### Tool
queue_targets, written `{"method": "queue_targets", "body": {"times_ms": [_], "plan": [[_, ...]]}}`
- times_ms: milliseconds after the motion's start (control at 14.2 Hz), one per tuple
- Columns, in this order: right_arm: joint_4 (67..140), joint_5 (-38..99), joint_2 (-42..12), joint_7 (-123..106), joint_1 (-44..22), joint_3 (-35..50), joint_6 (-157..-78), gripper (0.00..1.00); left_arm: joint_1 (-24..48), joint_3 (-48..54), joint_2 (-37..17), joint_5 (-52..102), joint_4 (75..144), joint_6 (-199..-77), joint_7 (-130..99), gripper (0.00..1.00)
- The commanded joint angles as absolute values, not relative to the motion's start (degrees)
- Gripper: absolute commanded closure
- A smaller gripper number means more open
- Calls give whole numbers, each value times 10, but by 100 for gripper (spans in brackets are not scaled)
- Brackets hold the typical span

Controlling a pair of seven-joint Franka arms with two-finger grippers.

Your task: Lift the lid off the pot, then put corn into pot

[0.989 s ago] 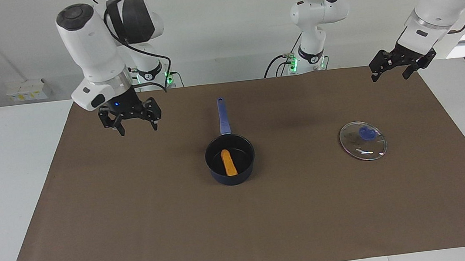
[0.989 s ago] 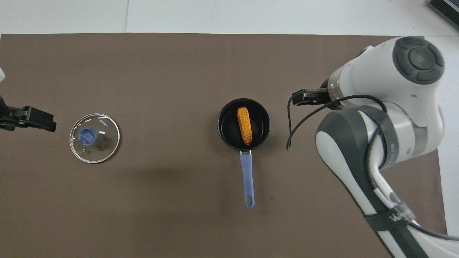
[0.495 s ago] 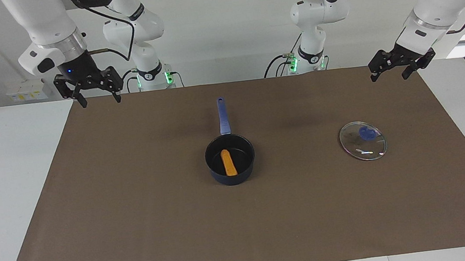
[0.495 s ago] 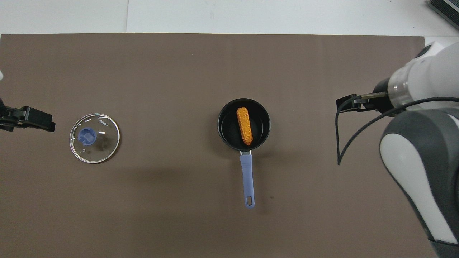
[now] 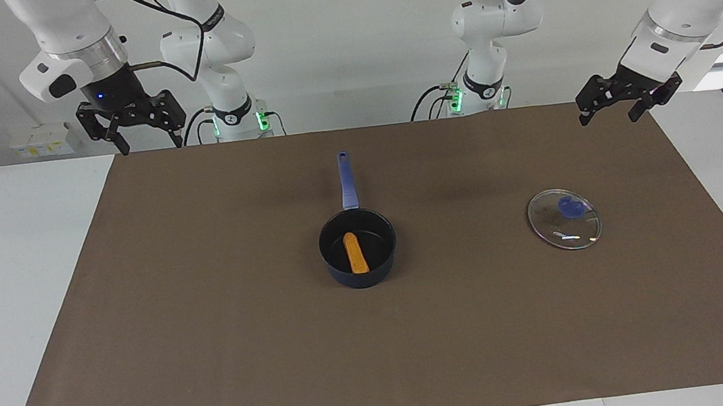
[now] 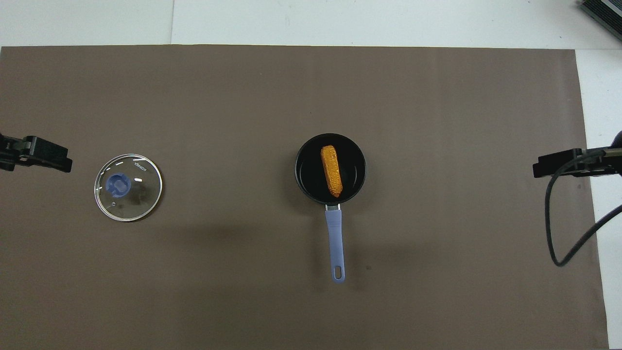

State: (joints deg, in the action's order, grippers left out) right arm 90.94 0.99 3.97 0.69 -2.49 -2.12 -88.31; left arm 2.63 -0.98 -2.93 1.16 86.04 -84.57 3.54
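**Already potted: corn in the pan, lid set aside**

The corn (image 5: 355, 253) lies inside the pot (image 5: 358, 248), slanted across its black floor. The pot stands near the middle of the brown mat (image 5: 212, 329) covering the desk (image 5: 15, 270), its long blue handle pointing toward the robots. The lid (image 5: 563, 219) rests flat on the mat, knob up, well apart from the pot toward the left arm's end. The left end effector (image 5: 619, 104) hangs over the mat's edge at that end, fingers spread wide and holding nothing. The right end effector (image 5: 130, 129) hangs over the mat's edge at its own end, likewise spread and empty.
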Motion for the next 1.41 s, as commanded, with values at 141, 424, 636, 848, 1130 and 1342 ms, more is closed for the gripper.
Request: {"method": "queue_targets", "body": {"times_ms": [141,424,636,848,1130,1342], "plan": [[918,-7,46,-28,-13,-20,-886,0,30,-11,-39,10,845,-847,28,0],[899,-9,47,-32,-12,-20,-874,0,30,-11,-37,10,846,-848,27,0],[899,-7,47,-29,-14,-18,-874,0,30,-11,-35,10,851,-848,27,0],[901,-7,49,-30,-15,-17,-865,0,30,-11,-33,10,858,-849,27,0],[911,-6,58,-33,-16,-17,-858,0,30,-11,-30,10,863,-851,28,0],[914,-6,60,-31,-16,-17,-856,0,30,-11,-18,10,886,-868,28,0]]}}
